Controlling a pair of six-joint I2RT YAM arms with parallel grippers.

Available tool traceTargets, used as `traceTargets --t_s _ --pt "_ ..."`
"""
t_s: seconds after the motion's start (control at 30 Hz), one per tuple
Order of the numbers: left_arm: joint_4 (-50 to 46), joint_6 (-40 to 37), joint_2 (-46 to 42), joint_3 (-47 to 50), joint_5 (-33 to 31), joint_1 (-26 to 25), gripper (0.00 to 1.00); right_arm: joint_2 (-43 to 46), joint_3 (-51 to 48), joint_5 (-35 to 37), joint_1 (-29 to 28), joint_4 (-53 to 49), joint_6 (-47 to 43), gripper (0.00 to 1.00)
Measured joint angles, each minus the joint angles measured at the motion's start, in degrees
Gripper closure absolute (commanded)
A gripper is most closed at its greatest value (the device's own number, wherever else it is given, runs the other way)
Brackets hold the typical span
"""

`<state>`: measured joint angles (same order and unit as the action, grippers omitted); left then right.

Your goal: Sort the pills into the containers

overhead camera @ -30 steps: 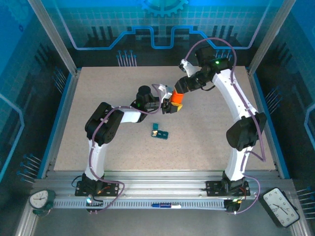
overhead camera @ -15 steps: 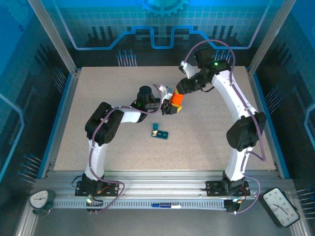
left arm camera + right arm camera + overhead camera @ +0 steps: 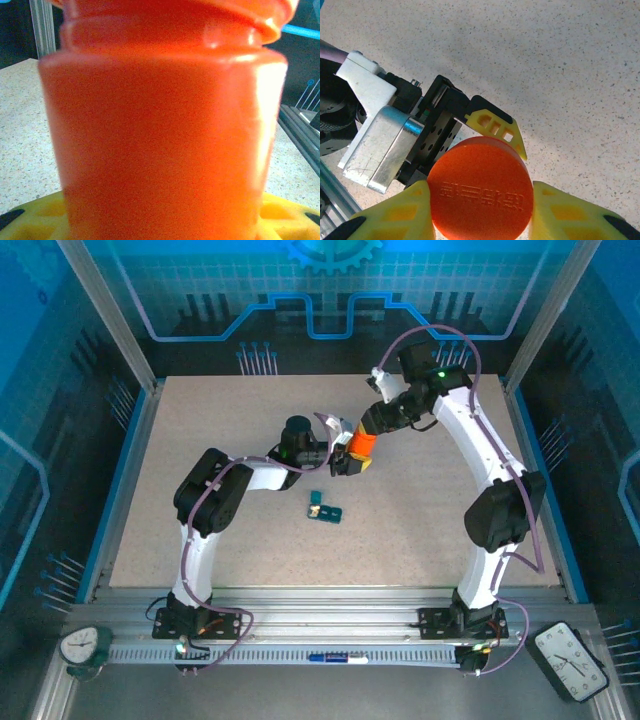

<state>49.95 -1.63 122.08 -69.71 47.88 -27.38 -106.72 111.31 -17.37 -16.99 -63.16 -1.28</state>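
Ok so right now both arms meet over the middle of the table (image 3: 200, 420), both on the same orange bottle (image 3: 357, 447). The left gripper (image 3: 346, 459) has the bottle's body pinched between its yellow fingers (image 3: 37, 217). On its wrist cam the bottle stands upright, so close it's basically a wall of orange. The right gripper (image 3: 481, 200) comes in from above and is clamped onto the orange cap (image 3: 479, 172), with a yellow finger (image 3: 402, 212) pressed against each side of it. There's some raised lettering on the cap but I can't read it.

The pill box (image 3: 325, 508), the little dark-teal strip, lies flat on the table just toward the arm bases from the bottle. It's apart from both claws and nothing is touching it. There's a pale spot at its left end, and it's too small for me to say if that's a lid flipped up or something else.
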Motion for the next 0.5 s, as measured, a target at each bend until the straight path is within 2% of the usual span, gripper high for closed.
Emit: traceTargets --t_s 0.5 --pt "-0.42 -0.04 -0.07 0.07 0.44 0.07 1.00 0.13 -1.25 -4.11 3.19 0.66 2.75 0.65"
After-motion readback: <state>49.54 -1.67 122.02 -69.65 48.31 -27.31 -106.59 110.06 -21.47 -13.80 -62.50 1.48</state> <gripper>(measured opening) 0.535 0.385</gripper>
